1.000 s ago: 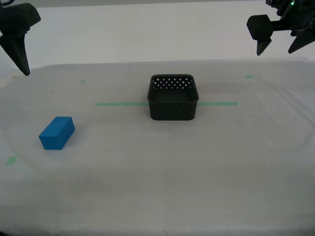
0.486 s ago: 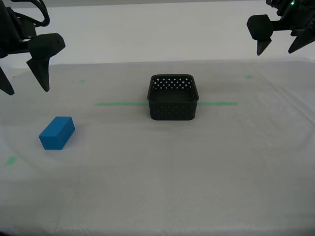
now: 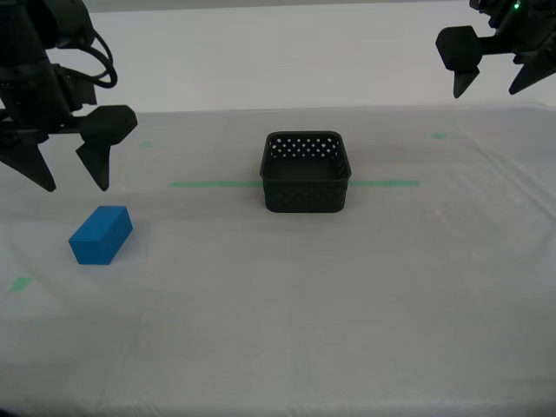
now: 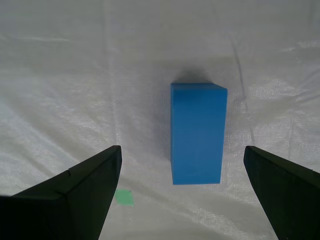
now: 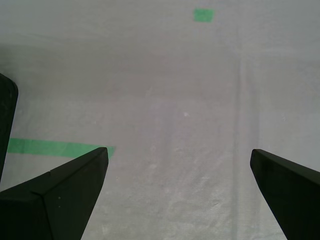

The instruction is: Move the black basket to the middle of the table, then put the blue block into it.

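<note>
The blue block (image 4: 198,132) lies below my second gripper's (image 4: 182,195) spread jaws.

Both arms run off the frame in the exterior view: the one w/ my second gripper (image 3: 74,178) is cut by the upper left edge, the one w/ my first gripper (image 3: 493,87) by the upper right corner, so only part of each shows. Table (image 3: 287,330) cut off at left, right and bottom edges of that view. Basket (image 3: 306,171): its near inner wall and part of the floor are hidden behind its own front wall. In both wrist views the fingers (image 4: 75,192) (image 5: 55,192) are cropped by the lower edge. A dark shape (image 5: 6,120) at the left edge of the first wrist view is mostly out of frame; can't tell what it is.
</note>
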Controlling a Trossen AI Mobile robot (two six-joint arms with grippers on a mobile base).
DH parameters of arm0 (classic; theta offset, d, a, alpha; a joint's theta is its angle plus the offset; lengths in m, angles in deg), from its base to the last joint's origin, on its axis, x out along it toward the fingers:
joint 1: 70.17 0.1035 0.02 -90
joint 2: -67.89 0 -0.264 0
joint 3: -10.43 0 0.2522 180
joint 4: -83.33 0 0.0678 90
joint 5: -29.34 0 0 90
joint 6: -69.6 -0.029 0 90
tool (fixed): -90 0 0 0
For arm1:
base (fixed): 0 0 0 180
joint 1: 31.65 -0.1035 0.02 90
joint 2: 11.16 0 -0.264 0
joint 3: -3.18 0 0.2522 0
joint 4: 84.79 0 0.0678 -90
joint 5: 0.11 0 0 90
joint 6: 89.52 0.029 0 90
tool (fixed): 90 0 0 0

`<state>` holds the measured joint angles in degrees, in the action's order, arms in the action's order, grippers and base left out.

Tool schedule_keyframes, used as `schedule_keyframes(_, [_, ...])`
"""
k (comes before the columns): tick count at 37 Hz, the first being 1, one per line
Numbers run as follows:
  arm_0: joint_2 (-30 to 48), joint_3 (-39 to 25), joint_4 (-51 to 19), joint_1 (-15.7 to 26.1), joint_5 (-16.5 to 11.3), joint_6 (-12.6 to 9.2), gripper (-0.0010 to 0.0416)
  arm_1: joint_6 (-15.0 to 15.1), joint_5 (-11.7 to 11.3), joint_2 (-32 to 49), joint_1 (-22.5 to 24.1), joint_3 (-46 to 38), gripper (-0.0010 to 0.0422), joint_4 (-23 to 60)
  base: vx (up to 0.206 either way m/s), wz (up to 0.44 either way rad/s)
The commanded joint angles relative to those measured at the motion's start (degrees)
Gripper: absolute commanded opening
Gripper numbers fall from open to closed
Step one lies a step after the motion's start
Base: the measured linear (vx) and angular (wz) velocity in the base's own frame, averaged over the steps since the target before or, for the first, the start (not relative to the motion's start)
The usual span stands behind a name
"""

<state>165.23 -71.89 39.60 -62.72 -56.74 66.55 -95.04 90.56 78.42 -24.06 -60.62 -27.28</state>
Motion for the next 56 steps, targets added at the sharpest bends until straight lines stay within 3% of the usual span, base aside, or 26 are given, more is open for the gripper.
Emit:
schedule_keyframes(1, [-0.04,-0.04,0.02,0.00,0.02,0.07,0.0399,0.79,0.00,2.12,0.87,0.17,0.0334,-1.22,0.000,0.000])
schedule_keyframes(14, [-0.04,-0.04,0.00,0.00,0.02,0.07,0.0399,-1.16,-0.02,7.69,5.33,0.42,0.0334,-7.15,0.000,0.000])
schedule_keyframes(31, [-0.04,-0.04,0.02,0.00,0.02,0.07,0.0399,-2.08,-0.04,12.96,5.33,0.74,0.0334,-9.51,0.000,0.000])
schedule_keyframes(56, [-0.04,-0.04,0.02,0.00,0.02,0.07,0.0398,-3.67,-0.07,12.87,5.27,5.51,0.0333,-13.09,0.000,0.000])
